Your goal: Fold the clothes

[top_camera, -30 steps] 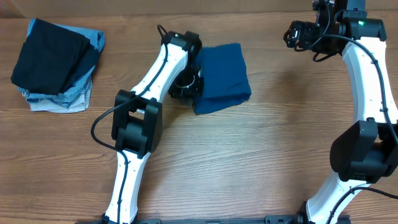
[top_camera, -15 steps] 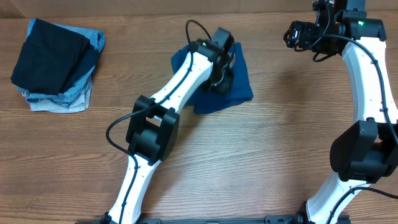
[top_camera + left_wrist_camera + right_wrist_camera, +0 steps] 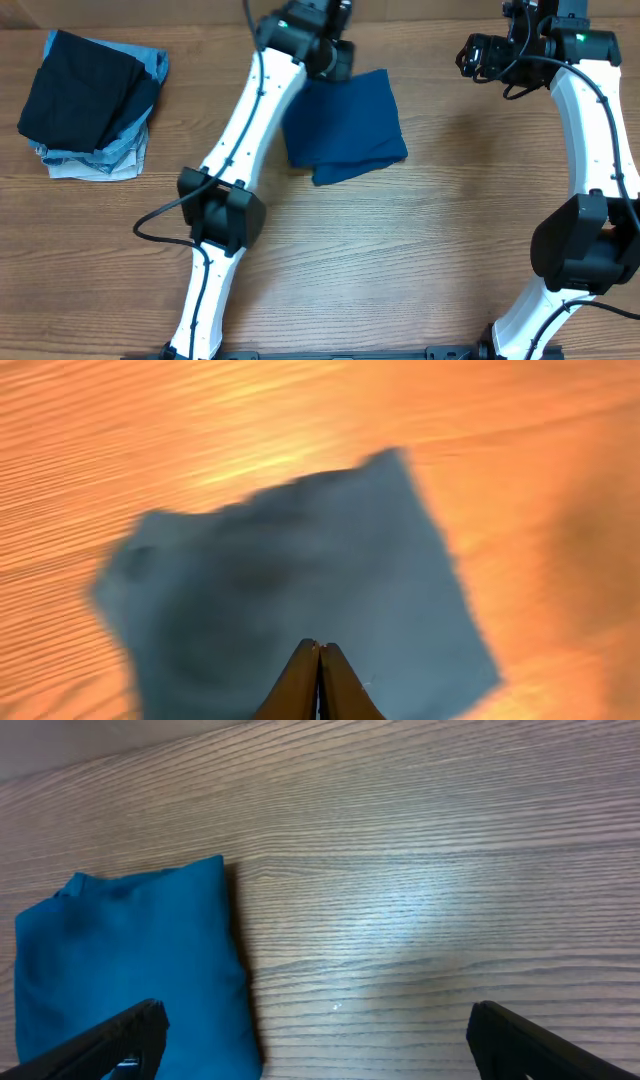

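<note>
1. The royal-blue T-shirt [image 3: 345,125] lies on the table [image 3: 450,250] as a compact folded rectangle, near the far middle; its left edge looks a little uneven.
2. The left gripper [image 3: 319,660] has its jaws pressed together with nothing between them; it hangs over the far edge of the shirt.
3. The right gripper [image 3: 478,55] stands wide apart and empty, to the right of the shirt and apart from it.
4. I judge the folding nearly finished; the next move probably calls for tidying that left edge, or carrying the packet to the pile [image 3: 90,100] at the left without the layers slipping open.
</note>
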{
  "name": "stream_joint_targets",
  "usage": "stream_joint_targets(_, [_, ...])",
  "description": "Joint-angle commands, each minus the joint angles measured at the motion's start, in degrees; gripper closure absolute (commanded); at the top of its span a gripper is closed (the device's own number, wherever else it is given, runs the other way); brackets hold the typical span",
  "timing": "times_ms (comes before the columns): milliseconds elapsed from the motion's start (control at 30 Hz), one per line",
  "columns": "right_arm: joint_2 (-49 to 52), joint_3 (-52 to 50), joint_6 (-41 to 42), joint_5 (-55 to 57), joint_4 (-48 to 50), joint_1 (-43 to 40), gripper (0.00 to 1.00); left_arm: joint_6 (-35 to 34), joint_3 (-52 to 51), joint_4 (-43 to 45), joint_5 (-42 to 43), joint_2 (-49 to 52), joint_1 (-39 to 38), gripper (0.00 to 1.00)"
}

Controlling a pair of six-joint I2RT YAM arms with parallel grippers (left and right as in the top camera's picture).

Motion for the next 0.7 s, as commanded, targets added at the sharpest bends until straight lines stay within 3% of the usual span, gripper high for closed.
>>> stream_joint_targets(0, [-0.94, 0.79, 0.24, 0.17, 0.24, 0.15, 0.00, -0.76, -2.99, 0.37, -6.51, 2.16, 2.49, 0.93])
stream_joint_targets(233, [-0.94, 0.79, 0.24, 0.20, 0.26, 0.15, 0.00, -0.76, -18.08, 9.90, -3.80, 5.35, 3.54, 0.91])
stream_joint_targets(300, [-0.94, 0.79, 0.24, 0.17, 0.24, 0.15, 0.00, -0.79, -20.33, 13.09, -5.35, 5.35, 3.65, 0.89])
stream_joint_targets(367, [-0.94, 0.79, 0.24, 0.17, 0.26, 0.15, 0.00, -0.79, -18.73, 13.64, -4.35, 4.70, 3.76, 0.94])
stream_joint_targets(467, [-0.94, 0.79, 0.24, 0.17, 0.24, 0.15, 0.00, -2.05, -5.90, 6.99, -3.08, 2.27, 3.19, 0.95])
stream_joint_targets(600, [-0.94, 0.79, 0.24, 0.17, 0.26, 0.15, 0.00, -5.31, 8.24, -6.40, -2.32, 1.51, 3.34, 0.84])
stream_joint_targets(667, [-0.94, 0.79, 0.24, 0.20, 0.24, 0.15, 0.00, -5.31, 7.72, -12.57, 1.77, 1.66, 3.32, 0.67])
